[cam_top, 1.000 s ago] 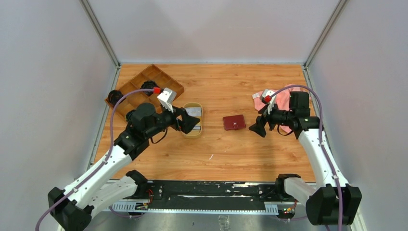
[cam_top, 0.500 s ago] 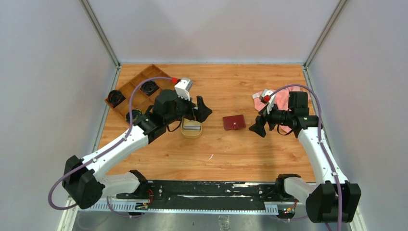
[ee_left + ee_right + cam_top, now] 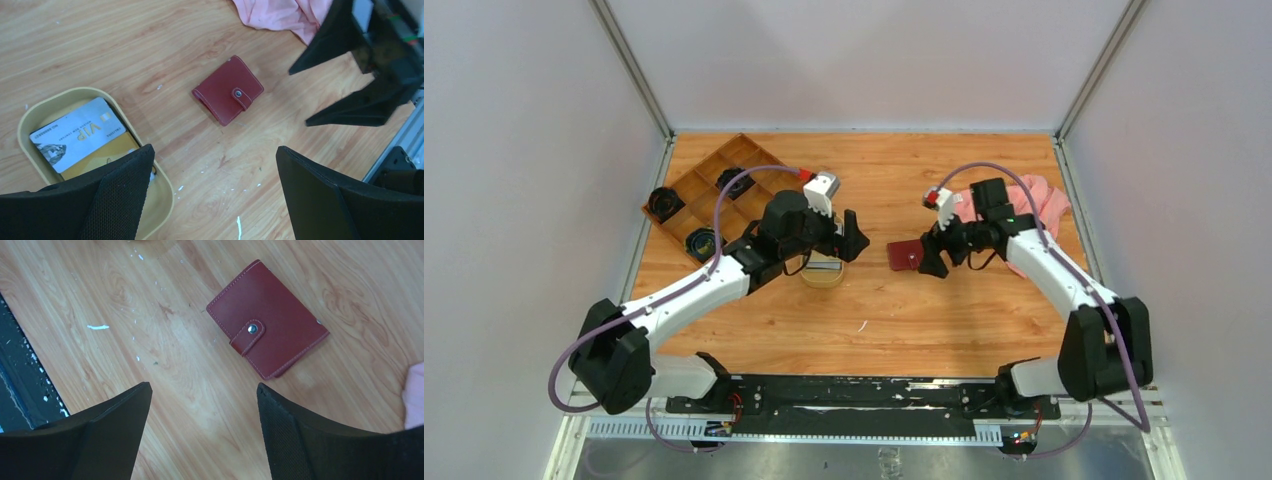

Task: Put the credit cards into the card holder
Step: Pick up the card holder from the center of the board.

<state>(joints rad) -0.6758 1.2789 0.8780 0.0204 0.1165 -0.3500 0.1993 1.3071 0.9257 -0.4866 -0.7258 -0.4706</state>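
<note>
top view: i saw only the near rim of the tray (image 3: 823,277) under the left gripper (image 3: 840,243) | left wrist: its finger (image 3: 115,200) covered the credit cards (image 3: 75,132) at one corner, fine print unreadable | pink cloth (image 3: 280,12) cut by top edge

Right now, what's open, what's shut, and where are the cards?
card holder: shut, tab snapped, flat on the table.
credit cards: stacked in the oval tray, not in the holder.
left gripper: open, empty, by the tray.
right gripper: open, empty, near the card holder.
pink cloth: crumpled.
</note>
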